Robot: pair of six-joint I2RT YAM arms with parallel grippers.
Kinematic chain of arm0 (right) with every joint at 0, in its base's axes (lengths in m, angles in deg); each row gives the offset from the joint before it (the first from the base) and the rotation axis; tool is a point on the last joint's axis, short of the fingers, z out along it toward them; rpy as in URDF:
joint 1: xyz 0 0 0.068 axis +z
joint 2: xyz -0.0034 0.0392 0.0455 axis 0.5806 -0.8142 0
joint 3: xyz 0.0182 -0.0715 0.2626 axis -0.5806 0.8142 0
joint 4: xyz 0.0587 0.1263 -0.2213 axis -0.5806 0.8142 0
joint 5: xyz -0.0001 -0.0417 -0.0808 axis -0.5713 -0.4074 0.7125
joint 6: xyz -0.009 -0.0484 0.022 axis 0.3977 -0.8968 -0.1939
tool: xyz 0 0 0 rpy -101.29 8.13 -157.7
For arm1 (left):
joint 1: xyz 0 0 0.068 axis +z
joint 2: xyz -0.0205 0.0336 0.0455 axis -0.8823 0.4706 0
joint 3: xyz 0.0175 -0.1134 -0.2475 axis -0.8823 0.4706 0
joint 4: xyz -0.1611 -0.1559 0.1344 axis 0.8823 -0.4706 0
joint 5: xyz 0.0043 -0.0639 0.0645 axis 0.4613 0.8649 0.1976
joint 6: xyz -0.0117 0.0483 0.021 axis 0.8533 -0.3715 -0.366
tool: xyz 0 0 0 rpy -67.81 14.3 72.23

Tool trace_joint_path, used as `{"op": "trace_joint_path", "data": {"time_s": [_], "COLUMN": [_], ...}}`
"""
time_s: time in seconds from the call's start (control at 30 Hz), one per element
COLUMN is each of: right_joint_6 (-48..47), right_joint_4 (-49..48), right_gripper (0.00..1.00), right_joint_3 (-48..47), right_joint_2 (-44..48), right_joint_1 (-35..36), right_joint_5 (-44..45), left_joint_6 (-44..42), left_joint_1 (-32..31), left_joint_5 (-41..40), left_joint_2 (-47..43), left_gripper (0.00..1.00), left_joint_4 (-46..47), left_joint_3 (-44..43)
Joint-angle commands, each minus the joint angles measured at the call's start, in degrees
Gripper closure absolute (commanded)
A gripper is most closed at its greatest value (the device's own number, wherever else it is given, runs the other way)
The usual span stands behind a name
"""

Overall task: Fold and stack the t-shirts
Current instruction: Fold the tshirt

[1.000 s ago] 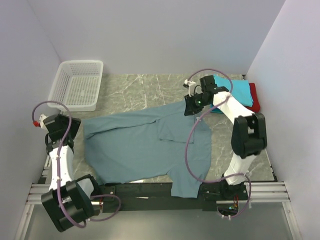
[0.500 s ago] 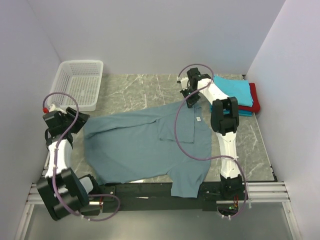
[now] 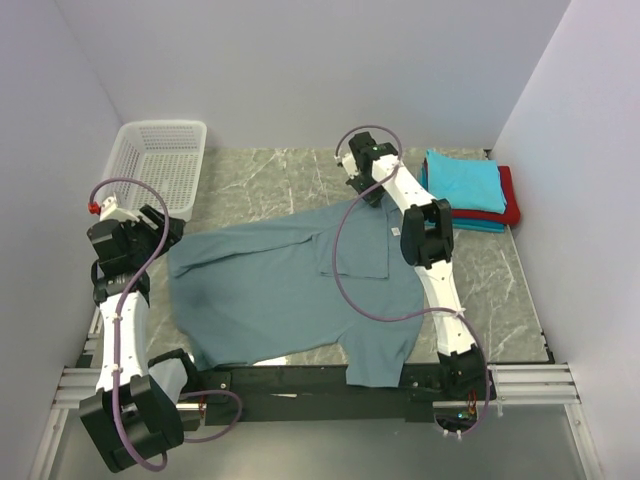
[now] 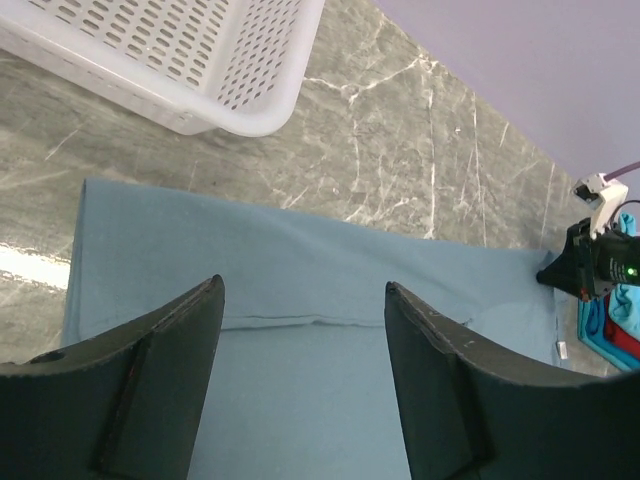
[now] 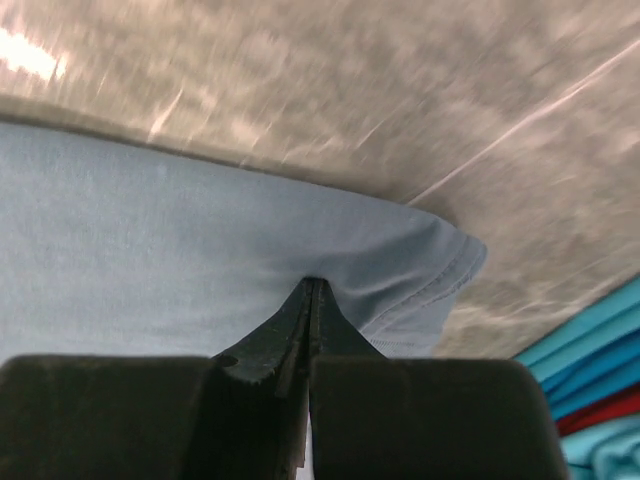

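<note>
Cloth covers much of the marble table: 1 large grey-blue tee lies spread across the middle, wrinkled, with 1 flap reaching past the near edge between the 2 arm bases. The right gripper is at the tee's far right corner, its jaws pressed together on a small pucker of fabric just inside the stitched hem. The left gripper hovers above the tee's left edge with its fingers set wide apart and nothing between them; a seam line runs across the cloth below the gap. Beyond that edge, at the far left of the table, sits the white mesh basket, apart from the tee. At the far right, 3 folded shirts form a pile: the turquoise shirt on top, the red shirt showing along the right side, and the teal shirt as a thin strip at the bottom. The pile lies near the pinched corner, not touching the tee.
</note>
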State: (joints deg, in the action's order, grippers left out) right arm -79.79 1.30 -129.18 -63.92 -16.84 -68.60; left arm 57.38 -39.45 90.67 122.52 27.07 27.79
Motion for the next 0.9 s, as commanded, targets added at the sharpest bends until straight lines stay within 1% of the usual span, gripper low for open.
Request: {"op": "trace_joint_path", "data": {"time_s": [0.0, 0.03, 0.1, 0.13, 0.17, 0.2, 0.23, 0.27, 0.3, 0.33, 0.4, 0.47, 0.53, 0.63, 0.7, 0.8, 0.87], "right_joint_6": [-1.8, -2.4, -3.4, -3.2, -2.8, -1.9, -2.0, -1.2, -1.1, -0.7, 2.2, 4.9, 6.0, 7.1, 7.3, 6.9, 6.4], "right_joint_4": [-6.2, -10.1, -13.7, -15.6, -16.7, -18.0, -20.4, -22.1, -23.2, -23.5, -22.3, -18.0, -15.5, -16.1, -16.0, -13.3, -10.6], "right_gripper": [1.00, 1.00, 1.00, 1.00, 1.00, 0.94, 0.88, 0.80, 0.67, 0.61, 0.50, 0.47, 0.36, 0.35, 0.35, 0.35, 0.35], "right_joint_3": [-1.9, -1.5, -0.7, -0.8, 0.3, 1.5, 5.3, 7.1, 8.5, 9.2, 7.5, 2.8, 2.0, 6.4, 7.6, 5.9, 3.2], "right_joint_2": [-1.1, -1.1, -1.0, -0.3, 2.3, 4.1, 6.1, 10.1, 11.7, 12.8, 13.4, 11.3, 10.2, 10.2, 9.9, 7.8, 5.7], "right_joint_1": [0.4, 0.5, 0.1, -0.4, -0.9, -1.8, -2.0, -2.5, -3.0, -3.4, -4.2, -5.6, -6.5, -7.4, -8.0, -9.7, -10.4], "right_joint_5": [6.0, 9.5, 11.5, 9.1, 7.0, 5.2, 0.6, -0.8, -2.4, -4.6, -8.6, -11.8, -13.4, -14.1, -15.3, -17.2, -18.3], "left_joint_6": [-2.1, -2.1, -2.2, -2.2, -2.4, -2.4, -2.3, -2.1, -2.1, -2.1, -2.1, -2.1, -2.0, -2.1, -2.0, -2.0, -2.0], "left_joint_1": [-0.3, -0.4, -0.5, -0.6, -0.6, -0.5, -0.5, -0.6, -0.5, -0.6, -0.5, -0.6, -0.7, -0.6, -0.7, -0.6, -0.7], "left_joint_5": [-1.0, -1.0, -1.0, -1.1, -1.1, -1.0, -1.1, -0.8, -0.7, -0.5, -0.5, -0.4, -0.4, -0.4, -0.3, 0.0, 0.2], "left_joint_2": [-0.9, -0.9, -0.9, -0.9, -1.0, -1.2, -1.3, -1.5, -1.6, -1.7, -2.0, -2.3, -2.5, -2.9, -3.0, -2.9, -2.9], "left_gripper": [0.28, 0.28, 0.28, 0.28, 0.28, 0.27, 0.27, 0.27, 0.27, 0.27, 0.27, 0.27, 0.27, 0.27, 0.27, 0.27, 0.27], "left_joint_4": [-0.1, -0.1, -0.2, -0.3, -0.3, -0.2, -0.2, -0.1, 0.1, 0.1, 0.2, 0.2, 0.3, 0.4, 0.5, 0.4, 0.6], "left_joint_3": [-2.0, -2.0, -2.0, -2.0, -1.9, -1.8, -1.9, -1.7, -1.6, -1.6, -1.5, -1.5, -1.4, -1.4, -1.3, -1.4, -1.3]}}
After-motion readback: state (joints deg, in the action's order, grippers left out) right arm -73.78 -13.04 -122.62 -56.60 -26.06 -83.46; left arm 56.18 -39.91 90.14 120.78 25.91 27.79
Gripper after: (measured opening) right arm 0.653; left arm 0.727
